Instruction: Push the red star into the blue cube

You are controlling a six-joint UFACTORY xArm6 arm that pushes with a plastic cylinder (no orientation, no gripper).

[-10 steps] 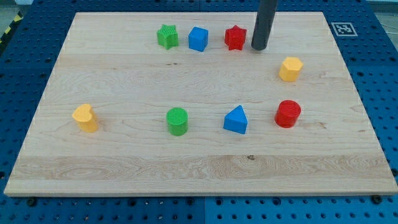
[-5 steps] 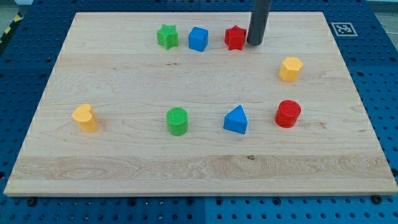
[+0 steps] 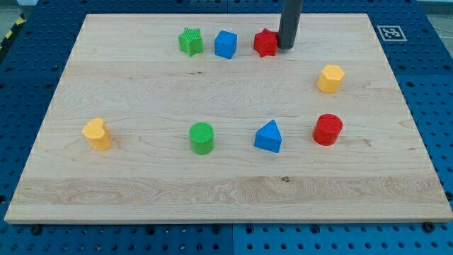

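Note:
The red star [image 3: 265, 43] lies near the view's top, a little right of centre. The blue cube [image 3: 225, 44] sits a short gap to its left, not touching it. My tip [image 3: 287, 47] stands right against the red star's right side. The rod rises from there out of the view's top.
A green star [image 3: 190, 41] sits just left of the blue cube. A yellow hexagonal block [image 3: 330, 78] and a red cylinder [image 3: 328, 129] lie at the right. A blue triangular block [image 3: 268, 137], a green cylinder [image 3: 202, 137] and a yellow block [image 3: 97, 134] lie across the middle of the wooden board [image 3: 141, 191].
My tip has moved left, from a small gap beside the red star to its right side. The star has shifted very slightly left.

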